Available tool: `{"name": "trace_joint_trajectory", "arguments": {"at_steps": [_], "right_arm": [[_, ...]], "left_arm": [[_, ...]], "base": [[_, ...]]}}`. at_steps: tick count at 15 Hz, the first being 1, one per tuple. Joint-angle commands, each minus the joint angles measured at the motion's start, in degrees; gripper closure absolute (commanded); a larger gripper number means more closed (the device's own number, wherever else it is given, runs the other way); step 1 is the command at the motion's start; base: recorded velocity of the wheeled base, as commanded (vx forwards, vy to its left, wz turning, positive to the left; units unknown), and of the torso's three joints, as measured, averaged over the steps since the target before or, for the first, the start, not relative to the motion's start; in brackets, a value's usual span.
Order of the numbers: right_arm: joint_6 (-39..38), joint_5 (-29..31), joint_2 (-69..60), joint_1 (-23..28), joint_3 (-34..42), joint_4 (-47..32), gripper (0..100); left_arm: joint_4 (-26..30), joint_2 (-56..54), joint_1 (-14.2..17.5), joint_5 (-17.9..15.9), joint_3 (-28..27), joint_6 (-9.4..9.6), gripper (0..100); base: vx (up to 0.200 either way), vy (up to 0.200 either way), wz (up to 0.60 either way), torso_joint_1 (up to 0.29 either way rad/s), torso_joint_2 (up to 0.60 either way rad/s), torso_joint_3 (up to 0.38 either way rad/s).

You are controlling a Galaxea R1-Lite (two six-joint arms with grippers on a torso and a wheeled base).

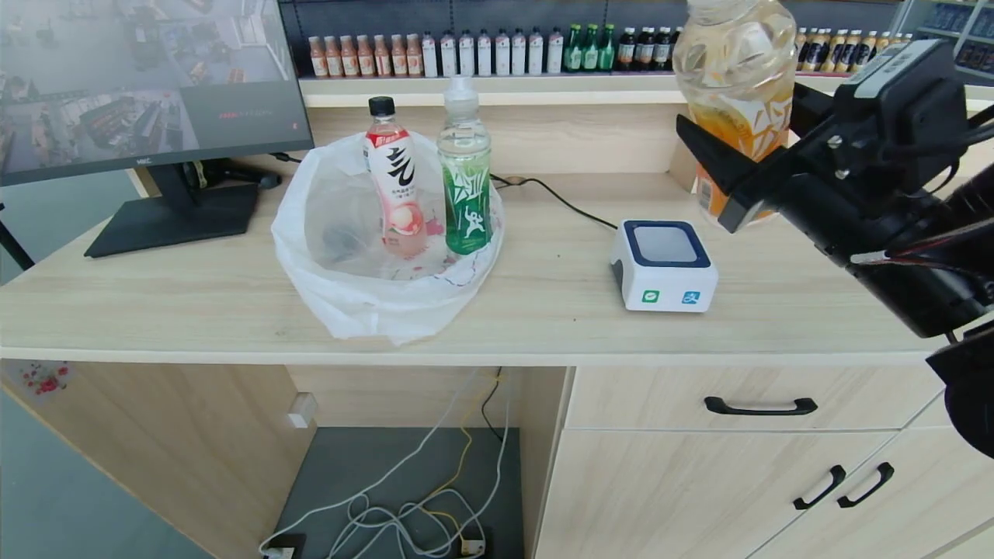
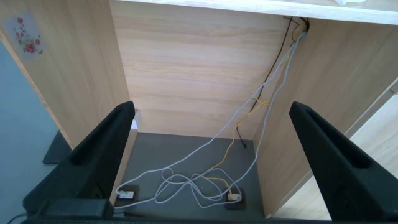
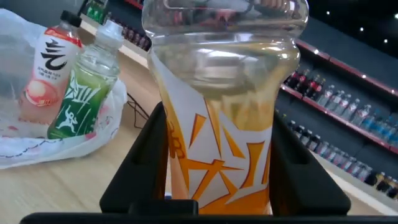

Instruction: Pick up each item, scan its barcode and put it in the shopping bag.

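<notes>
My right gripper (image 1: 738, 167) is shut on an orange-label drink bottle (image 1: 734, 85), held upright above the counter's right side, behind and to the right of the white barcode scanner (image 1: 662, 264). The same orange bottle (image 3: 217, 124) sits between the black fingers (image 3: 140, 168) in the right wrist view. A white plastic shopping bag (image 1: 365, 256) lies open on the counter (image 1: 543, 310) with a pink-label bottle (image 1: 394, 182) and a green-label bottle (image 1: 466, 175) standing in it. My left gripper (image 2: 211, 162) hangs open in front of the counter, facing the cable-strewn floor under it.
A monitor (image 1: 140, 78) on a black stand occupies the counter's back left. The scanner's cable (image 1: 543, 194) runs across the counter behind the bag. Shelves of bottles (image 1: 481, 50) line the wall behind. Drawers with black handles (image 1: 761, 405) are under the counter at right.
</notes>
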State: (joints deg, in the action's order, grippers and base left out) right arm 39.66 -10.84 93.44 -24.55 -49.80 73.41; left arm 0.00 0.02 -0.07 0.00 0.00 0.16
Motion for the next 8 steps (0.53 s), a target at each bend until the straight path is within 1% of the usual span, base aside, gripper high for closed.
{"name": "trace_joint_trajectory", "arguments": {"at_steps": [1, 3, 4, 5, 6, 7, 8], "right_arm": [[4.38, -2.61, 1.13, -0.06, -2.76, -3.36, 100], [7.19, -7.18, 0.87, 0.21, -4.08, -7.76, 100], [9.47, -10.52, 1.13, 0.65, -5.84, -9.60, 100], [10.53, -12.10, 1.31, 1.09, -6.01, -10.13, 100], [13.87, -17.02, 2.01, 3.28, -5.57, -10.48, 100], [14.22, -17.81, 2.10, 3.72, -5.66, -10.48, 100], [15.19, -22.56, 2.98, 6.18, -5.92, -10.57, 100]], "left_arm": [[0.00, -0.02, -0.01, 0.00, 0.00, 0.11, 0], [0.00, -0.02, -0.01, 0.00, 0.00, 0.46, 0], [0.00, -0.02, -0.01, -0.09, 0.00, 0.46, 0], [0.00, -0.02, -0.01, 0.00, 0.00, 0.54, 0], [0.00, -0.02, -0.01, 0.00, 0.00, 0.54, 0], [0.00, -0.02, -0.01, 0.00, 0.00, 0.54, 0], [0.00, -0.02, -0.01, 0.00, 0.00, 0.46, 0]], "base": [[0.000, 0.000, 0.00, 0.000, 0.00, 0.000], [0.000, 0.000, 0.00, 0.000, 0.00, 0.000], [0.000, 0.000, 0.00, 0.000, 0.00, 0.000], [0.000, 0.000, 0.00, 0.000, 0.00, 0.000], [0.000, 0.000, 0.00, 0.000, 0.00, 0.000], [0.000, 0.000, 0.00, 0.000, 0.00, 0.000], [0.000, 0.000, 0.00, 0.000, 0.00, 0.000]]}}
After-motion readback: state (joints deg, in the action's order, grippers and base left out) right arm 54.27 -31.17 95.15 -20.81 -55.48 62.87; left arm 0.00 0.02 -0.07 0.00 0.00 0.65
